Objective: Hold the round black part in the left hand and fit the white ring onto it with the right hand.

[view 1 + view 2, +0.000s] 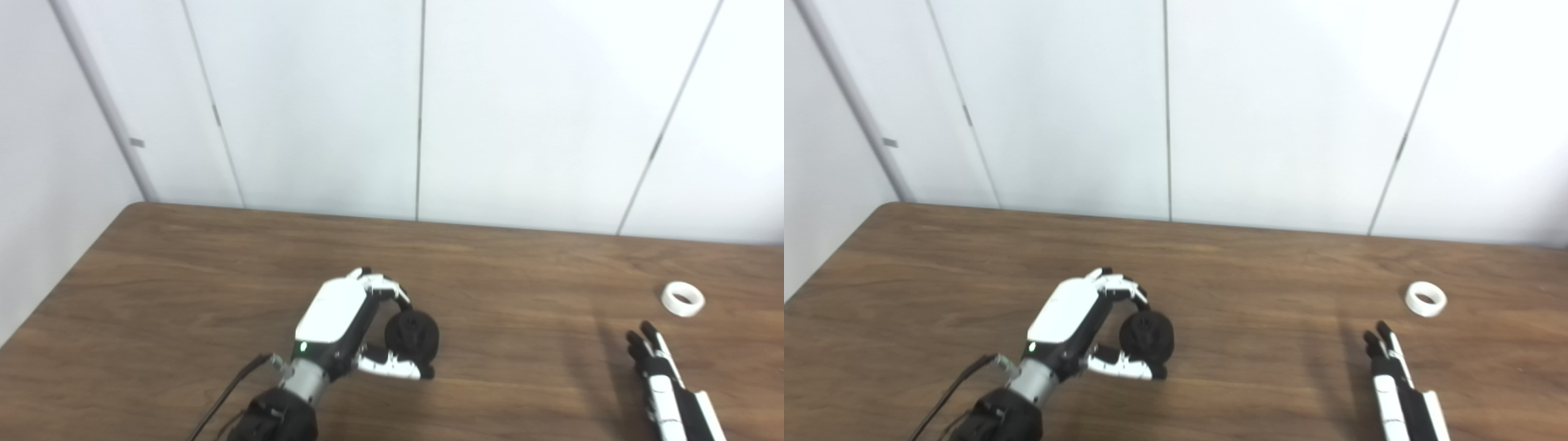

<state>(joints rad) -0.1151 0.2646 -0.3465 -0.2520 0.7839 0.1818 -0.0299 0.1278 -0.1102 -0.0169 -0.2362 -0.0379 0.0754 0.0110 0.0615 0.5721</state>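
White wall panels stood behind a brown wooden table (184, 294). Left hand (349, 324) had its fingers (383, 288) curled around the round black part (411, 335), low over the wood; looked rigid, matte, grippy. White ring (682, 299) lay flat far right, probably light, stiff; best pinched across its rim. Right hand (661, 380) sat near it, fingers straight, together, empty.

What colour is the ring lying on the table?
White; the ring shows best in the left eye view.
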